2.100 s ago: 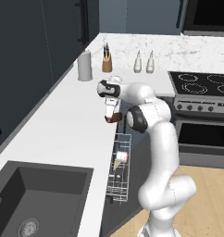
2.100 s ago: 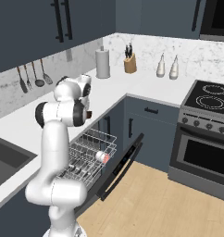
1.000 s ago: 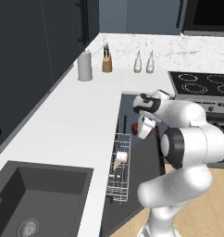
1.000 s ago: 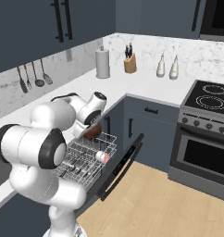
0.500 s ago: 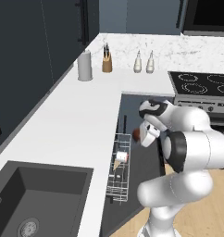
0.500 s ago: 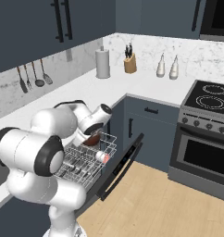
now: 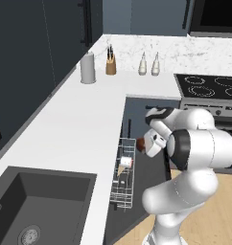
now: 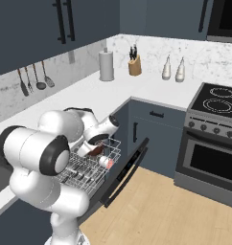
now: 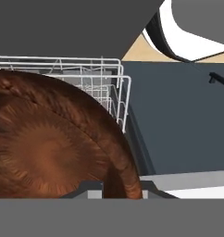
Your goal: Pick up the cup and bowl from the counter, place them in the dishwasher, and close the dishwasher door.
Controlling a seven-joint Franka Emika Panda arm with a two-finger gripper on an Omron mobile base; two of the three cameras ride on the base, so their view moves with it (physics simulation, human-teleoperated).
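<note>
Kitchen counter (image 7: 65,129) bare of dishes. Cup (image 7: 125,162) already in dishwasher rack (image 7: 122,189). Gripper (image 7: 145,142) clamped narrow on bowl (image 7: 141,143), over rack's 12 o'clock end. Remaining, by judgement: seat bowl, shut dishwasher door (image 8: 127,173).

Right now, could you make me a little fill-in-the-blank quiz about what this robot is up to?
1. The claw is holding the reddish-brown ____.
2. It hangs over the white wire ____ of the dishwasher.
3. The dishwasher door is ____.
4. The white cup already lies in the ____.

Missing words: bowl; rack; open; rack
</note>
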